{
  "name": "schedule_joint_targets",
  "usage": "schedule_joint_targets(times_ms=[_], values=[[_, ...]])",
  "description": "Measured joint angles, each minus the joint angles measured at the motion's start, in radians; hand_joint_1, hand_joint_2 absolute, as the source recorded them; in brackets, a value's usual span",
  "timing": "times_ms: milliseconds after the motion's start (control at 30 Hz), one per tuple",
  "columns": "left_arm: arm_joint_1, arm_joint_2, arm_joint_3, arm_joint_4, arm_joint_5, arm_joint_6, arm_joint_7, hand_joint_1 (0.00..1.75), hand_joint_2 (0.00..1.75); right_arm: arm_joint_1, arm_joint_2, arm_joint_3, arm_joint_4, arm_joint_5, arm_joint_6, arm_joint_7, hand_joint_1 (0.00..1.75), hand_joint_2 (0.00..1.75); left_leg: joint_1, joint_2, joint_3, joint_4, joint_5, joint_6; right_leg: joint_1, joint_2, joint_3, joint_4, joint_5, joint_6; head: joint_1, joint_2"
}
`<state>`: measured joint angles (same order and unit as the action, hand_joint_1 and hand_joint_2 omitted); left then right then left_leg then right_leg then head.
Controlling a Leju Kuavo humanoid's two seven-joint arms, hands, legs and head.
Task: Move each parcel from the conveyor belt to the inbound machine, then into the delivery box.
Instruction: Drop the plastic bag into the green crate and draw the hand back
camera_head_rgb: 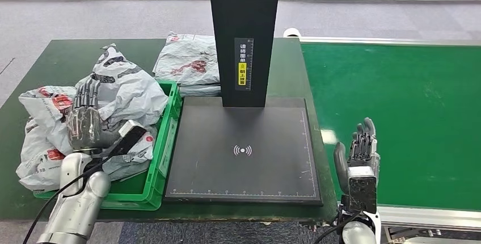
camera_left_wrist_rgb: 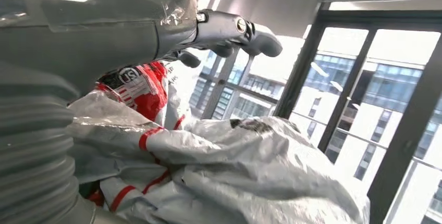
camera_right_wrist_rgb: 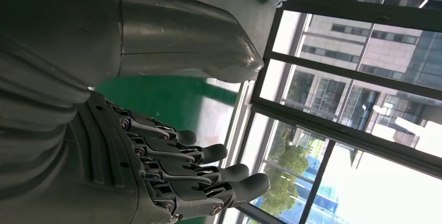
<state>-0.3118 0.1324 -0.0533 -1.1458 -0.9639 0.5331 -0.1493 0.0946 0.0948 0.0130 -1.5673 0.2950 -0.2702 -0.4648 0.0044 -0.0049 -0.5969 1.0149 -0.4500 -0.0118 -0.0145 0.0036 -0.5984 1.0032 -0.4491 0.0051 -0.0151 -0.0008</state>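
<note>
Several grey plastic-bag parcels [camera_head_rgb: 122, 93] with red and black print are heaped in and over the green delivery box [camera_head_rgb: 166, 136] at the left. My left hand [camera_head_rgb: 84, 116] hangs open just above that heap, fingers spread, holding nothing; its wrist view shows the crumpled parcels [camera_left_wrist_rgb: 219, 172] right under the hand [camera_left_wrist_rgb: 229, 31]. One more grey parcel [camera_head_rgb: 187, 62] lies behind the box beside the black post. The inbound machine's black scan pad [camera_head_rgb: 244, 153] is bare. My right hand [camera_head_rgb: 358, 153] is raised open at the near edge of the green conveyor belt [camera_head_rgb: 408, 113]; its fingers [camera_right_wrist_rgb: 208, 174] hold nothing.
The machine's black post [camera_head_rgb: 245, 34] rises from the back of the pad. The dark green table [camera_head_rgb: 51, 68] carries the box and pad. Grey floor and windows lie beyond.
</note>
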Motion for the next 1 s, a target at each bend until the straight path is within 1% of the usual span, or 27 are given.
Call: schedule_joint_targets(times_ms=[267, 367, 433, 500, 567, 633, 733, 767, 800, 867, 933, 1000], values=[[0.023, -0.014, 0.027, -0.036, 0.008, 0.001, -0.006, 0.0, 1.75, 0.0, -0.003, 0.0, 0.0, -0.001, -0.001, 0.0, 0.0, 1.75, 0.0, 0.0, 0.0, 0.0, 0.0, 0.0, 0.0, 0.0, 0.0, 0.0, 0.0, 0.0, 0.0, 0.0], [0.025, -0.016, 0.036, -0.044, 0.053, 0.016, -0.027, 0.0, 1.75, 0.0, -0.003, 0.0, 0.0, -0.002, -0.003, 0.0, 0.0, 1.75, 0.0, 0.0, -0.001, 0.0, 0.0, 0.0, 0.0, 0.0, 0.0, 0.0, 0.0, 0.0, 0.0, 0.0], [0.026, -0.017, 0.045, -0.053, 0.127, 0.032, -0.059, 0.0, 0.87, -0.003, -0.005, 0.0, 0.0, -0.007, -0.005, 0.001, 0.0, 1.75, 0.0, 0.0, -0.001, 0.0, 0.0, 0.0, 0.0, 0.0, 0.0, 0.0, 0.0, 0.0, 0.0, 0.0], [0.026, -0.02, 0.059, -0.065, 0.237, 0.053, -0.105, 0.0, 0.0, -0.009, -0.006, 0.0, 0.002, -0.016, -0.005, 0.003, 0.0, 1.75, 0.0, 0.0, -0.001, 0.0, 0.0, 0.0, 0.0, 0.0, 0.0, 0.0, 0.0, 0.0, 0.0, 0.0], [0.025, -0.024, 0.077, -0.075, 0.341, 0.074, -0.146, 0.0, 0.0, -0.017, -0.006, 0.002, 0.007, -0.021, -0.006, 0.005, 0.0, 1.75, 0.0, 0.0, -0.001, 0.0, 0.0, 0.0, 0.0, 0.0, 0.0, 0.0, 0.0, 0.0, 0.0, 0.0], [0.024, -0.028, 0.094, -0.078, 0.407, 0.082, -0.174, 0.0, 0.0, -0.022, -0.006, 0.005, 0.013, -0.02, -0.012, 0.006, 0.0, 1.75, 0.001, 0.0, -0.001, 0.0, 0.0, 0.0, 0.0, 0.0, -0.001, 0.0, 0.0, 0.0, 0.0, 0.0], [0.019, -0.037, 0.111, -0.078, 0.48, 0.066, -0.211, 0.0, 0.0, -0.025, -0.006, 0.009, 0.019, -0.017, -0.021, 0.006, 0.0, 0.44, 0.001, -0.001, -0.001, 0.0, 0.0, 0.0, 0.0, -0.001, 0.0, 0.0, 0.0, 0.0, 0.0, 0.0], [0.017, -0.041, 0.114, -0.078, 0.507, 0.043, -0.224, 0.0, 0.44, -0.025, -0.006, 0.009, 0.02, -0.017, -0.024, 0.007, 0.0, 0.0, 0.001, -0.001, -0.001, 0.0, 0.0, 0.0, 0.0, -0.001, 0.0, 0.0, 0.0, 0.0, 0.0, 0.0], [0.014, -0.045, 0.114, -0.079, 0.54, -0.001, -0.237, 0.0, 0.87, -0.025, -0.006, 0.01, 0.021, -0.017, -0.025, 0.008, 0.0, 0.0, 0.001, 0.0, -0.001, 0.0, 0.0, 0.0, 0.0, -0.001, 0.0, 0.0, 0.0, 0.0, 0.0, 0.0], [0.011, -0.052, 0.109, -0.082, 0.614, -0.137, -0.262, 0.0, 1.75, -0.026, -0.006, 0.01, 0.022, -0.018, -0.022, 0.011, 0.0, 0.0, 0.0, -0.001, -0.001, 0.0, 0.0, 0.0, 0.0, -0.001, -0.001, 0.0, 0.0, 0.0, 0.0, 0.0], [0.008, -0.055, 0.094, -0.087, 0.669, -0.291, -0.28, 0.0, 1.75, -0.028, -0.006, 0.01, 0.022, -0.018, -0.008, 0.011, 0.0, 0.0, 0.0, 0.0, -0.001, 0.0, 0.0, 0.0, 0.0, 0.0, -0.001, 0.0, 0.0, 0.0, 0.0, 0.0], [0.007, -0.056, 0.071, -0.096, 0.694, -0.414, -0.3, 0.0, 1.75, -0.031, -0.006, 0.01, 0.022, -0.019, 0.01, 0.009, 0.0, 0.0, 0.0, 0.0, -0.001, 0.0, 0.0, 0.0, 0.0, 0.0, -0.001, 0.0, 0.0, 0.0, 0.0, 0.0]])
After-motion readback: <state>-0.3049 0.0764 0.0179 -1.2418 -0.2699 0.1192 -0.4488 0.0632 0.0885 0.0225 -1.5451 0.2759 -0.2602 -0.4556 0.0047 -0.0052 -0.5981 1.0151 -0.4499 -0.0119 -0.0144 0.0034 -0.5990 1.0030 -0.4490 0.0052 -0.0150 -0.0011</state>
